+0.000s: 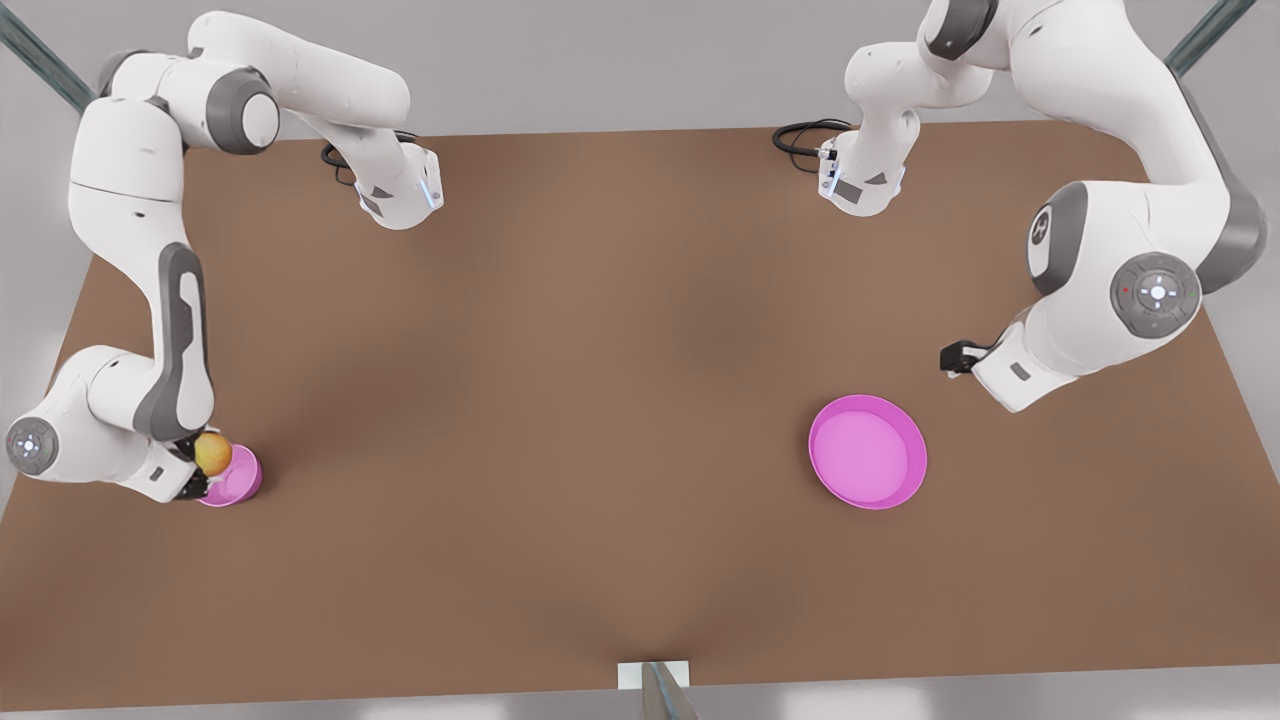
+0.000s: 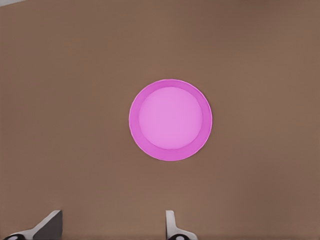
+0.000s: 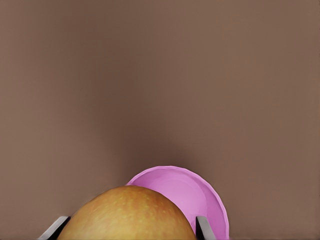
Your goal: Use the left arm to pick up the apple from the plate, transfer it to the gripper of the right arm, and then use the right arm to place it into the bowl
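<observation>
The yellow-orange apple [image 1: 212,453] [image 3: 131,212] is gripped by my right gripper [image 1: 195,472] [image 3: 129,229], which is shut on it at the front view's left. It hangs just above the back-left rim of the small pink bowl [image 1: 238,480] [image 3: 195,195], partly over it. The wide pink plate [image 1: 866,452] [image 2: 170,120] lies bare at the front view's right. My left gripper [image 1: 955,357] [image 2: 110,227] hovers above and just behind the plate, open, with nothing between its fingers.
The brown table [image 1: 600,400] carries both dishes; the bowl sits close to its edge at the front view's left. Black cables [image 1: 805,135] lie at the back by the arm bases. A white bracket [image 1: 652,675] sits at the front edge.
</observation>
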### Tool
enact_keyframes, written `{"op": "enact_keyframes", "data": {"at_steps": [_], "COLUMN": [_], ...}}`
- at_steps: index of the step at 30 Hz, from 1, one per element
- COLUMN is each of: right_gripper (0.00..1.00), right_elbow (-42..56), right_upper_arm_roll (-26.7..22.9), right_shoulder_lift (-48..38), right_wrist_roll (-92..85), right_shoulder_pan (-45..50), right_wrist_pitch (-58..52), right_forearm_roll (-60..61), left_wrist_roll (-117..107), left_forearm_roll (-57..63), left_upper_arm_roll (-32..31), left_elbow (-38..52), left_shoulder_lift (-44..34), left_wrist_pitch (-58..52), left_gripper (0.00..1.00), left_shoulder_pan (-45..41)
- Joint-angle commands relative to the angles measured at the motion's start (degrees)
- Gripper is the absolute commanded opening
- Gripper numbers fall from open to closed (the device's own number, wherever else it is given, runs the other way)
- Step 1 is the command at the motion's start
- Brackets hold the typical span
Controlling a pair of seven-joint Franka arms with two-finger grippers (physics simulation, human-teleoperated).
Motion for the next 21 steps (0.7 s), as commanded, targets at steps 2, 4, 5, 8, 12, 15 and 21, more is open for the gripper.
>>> {"op": "enact_keyframes", "data": {"at_steps": [2, 4, 5, 8, 12, 15, 21], "right_gripper": [0.89, 0.89, 0.89, 0.89, 0.92, 1.0, 1.0], "right_elbow": [1.65, 1.74, 1.65, 1.65, 1.47, 1.03, 1.65], "right_upper_arm_roll": [0.0, 0.08, 0.08, 0.08, 0.08, 0.08, 0.08], "right_shoulder_lift": [2.13, 2.92, 3.19, 3.89, 4.24, 3.89, -0.14], "right_wrist_roll": [-9.29, -9.2, -9.29, -9.29, -9.29, -9.38, -8.06], "right_shoulder_pan": [-0.62, -0.62, -0.62, -0.79, -1.06, -1.06, -0.01], "right_wrist_pitch": [3.74, 4.62, 5.06, 5.32, 5.32, 5.23, 4.09], "right_forearm_roll": [1.22, 1.31, 2.19, 2.72, 3.59, 4.56, 4.47], "left_wrist_roll": [-1.21, -1.21, -1.21, -1.12, -1.04, -1.04, -1.04], "left_forearm_roll": [0.08, 0.08, 0.08, 0.17, 0.17, 0.17, 0.17], "left_upper_arm_roll": [-0.02, -0.02, -0.02, -0.11, -0.11, -0.11, -0.11], "left_elbow": [0.03, 0.03, 0.03, 0.03, 0.03, 0.03, 0.03], "left_shoulder_lift": [0.15, 0.15, 0.15, 0.15, 0.15, 0.15, 0.15], "left_wrist_pitch": [-0.06, -0.06, 0.02, -0.06, -0.15, -0.15, -0.15], "left_gripper": [1.0, 1.0, 1.0, 1.0, 1.0, 1.0, 1.0], "left_shoulder_pan": [-0.07, -0.07, -0.07, -0.16, -0.24, -0.16, -0.16]}}
